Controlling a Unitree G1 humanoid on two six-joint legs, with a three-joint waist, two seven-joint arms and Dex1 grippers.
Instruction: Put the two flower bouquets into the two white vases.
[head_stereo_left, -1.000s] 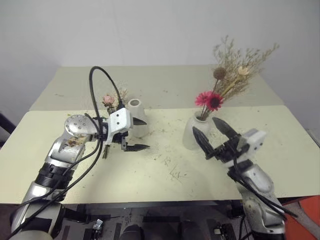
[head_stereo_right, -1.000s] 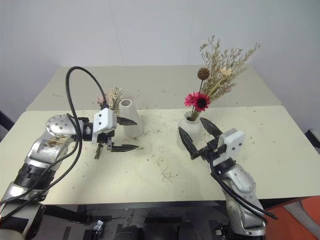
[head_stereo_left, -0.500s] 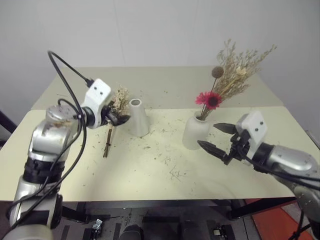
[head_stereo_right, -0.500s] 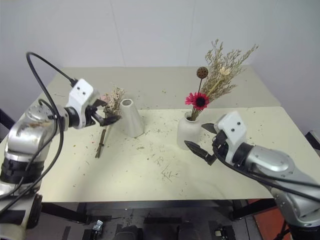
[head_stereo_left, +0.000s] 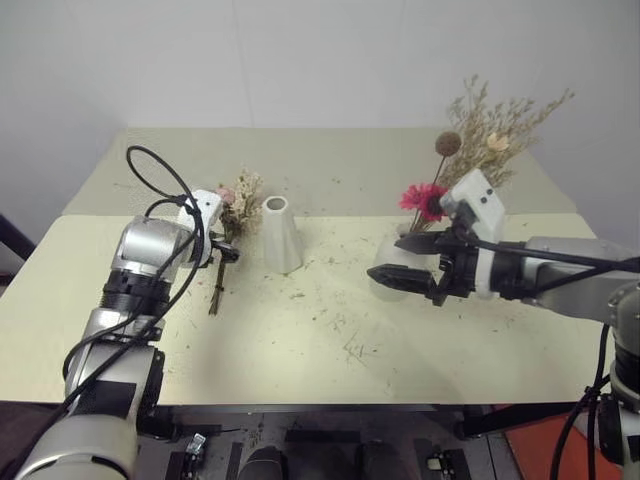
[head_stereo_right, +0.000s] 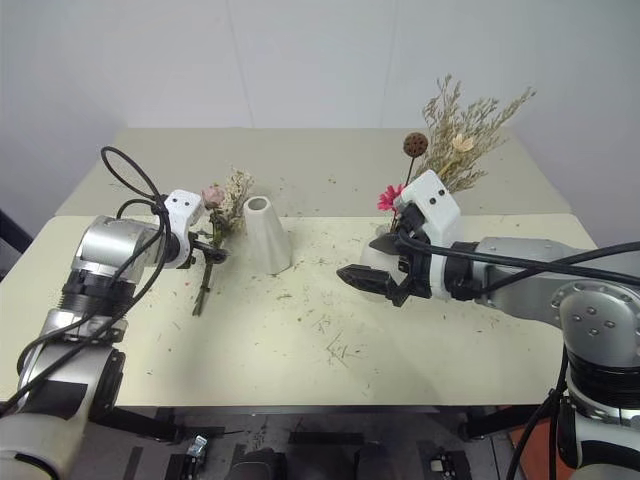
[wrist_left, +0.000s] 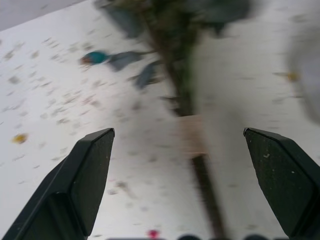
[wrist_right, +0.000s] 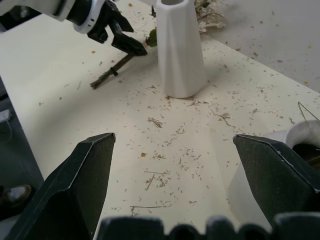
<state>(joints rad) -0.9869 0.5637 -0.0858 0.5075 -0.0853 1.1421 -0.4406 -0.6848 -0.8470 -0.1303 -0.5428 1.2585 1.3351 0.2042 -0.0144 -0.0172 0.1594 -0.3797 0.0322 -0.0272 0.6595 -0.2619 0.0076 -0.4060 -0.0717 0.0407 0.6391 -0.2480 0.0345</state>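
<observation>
The pale pink rose bouquet (head_stereo_left: 238, 196) lies on the table, its stem (wrist_left: 186, 95) running toward the front edge. My left gripper (head_stereo_left: 222, 250) points down over that stem, open, with the stem and its tape band (wrist_left: 192, 135) between the fingers (wrist_left: 92, 170). The tall conical white vase (head_stereo_left: 280, 235) stands upright and empty just right of the bouquet. The red daisy bouquet (head_stereo_left: 475, 130) stands in the rounder white vase (head_stereo_right: 377, 258). My right gripper (head_stereo_left: 410, 260) hangs open in front of this vase, holding nothing, pointing toward the tall vase (wrist_right: 179, 45).
The cream table (head_stereo_left: 320, 340) is made of two tops with a seam (head_stereo_left: 330, 215) behind the vases. Dried plant crumbs (wrist_right: 165, 150) litter its middle. A black cable (head_stereo_left: 150, 165) loops above my left wrist. A white wall stands behind.
My left gripper has swung away from the tall vase and tipped down over the rose bouquet's stem. My right gripper has turned leftward in front of the round vase.
</observation>
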